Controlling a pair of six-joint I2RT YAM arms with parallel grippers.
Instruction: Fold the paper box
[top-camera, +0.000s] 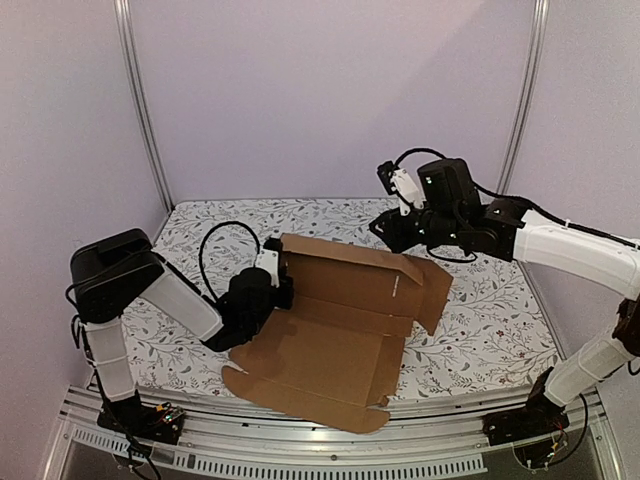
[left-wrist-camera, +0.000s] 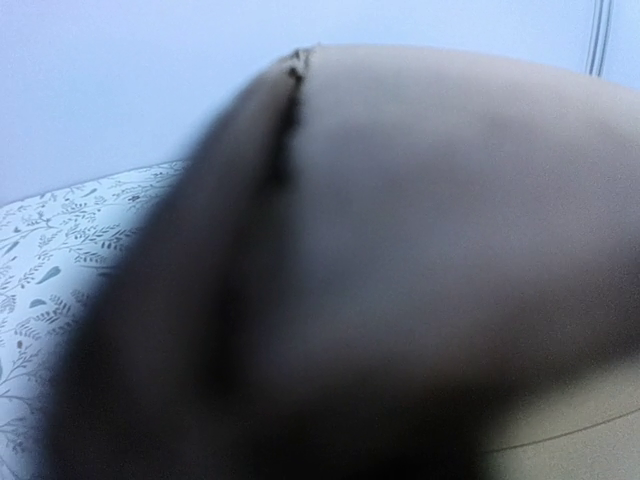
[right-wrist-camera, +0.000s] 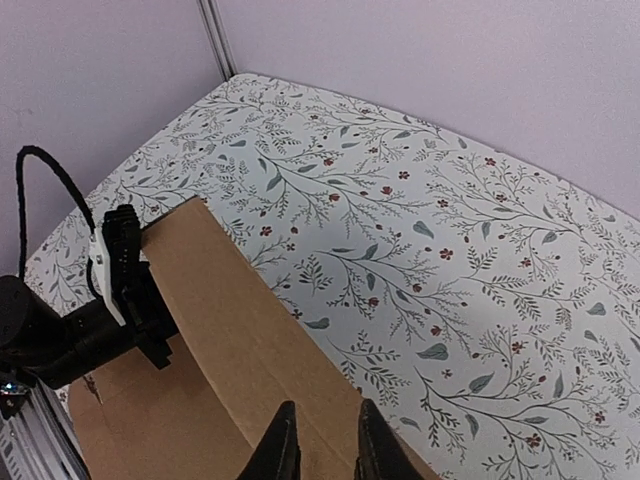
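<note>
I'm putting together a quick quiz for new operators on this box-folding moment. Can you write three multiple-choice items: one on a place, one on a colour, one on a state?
1. Where is the left gripper?
A. At the left edge of the brown cardboard paper box
B. Over the table's far right corner
C. Down beside its own base

2. What colour is the table cloth?
A. Plain green
B. White with grey leaf sprigs and small red flowers
C. Black

3. How does the box stand?
A. Lying fully flat
B. Partly folded, with its far panel raised
C. Closed up

Answers: 1 A, the top view shows it against the box's left edge. 2 B, the right wrist view shows the print clearly. 3 B, the far panel rises off the cloth while the near part lies flat.
</note>
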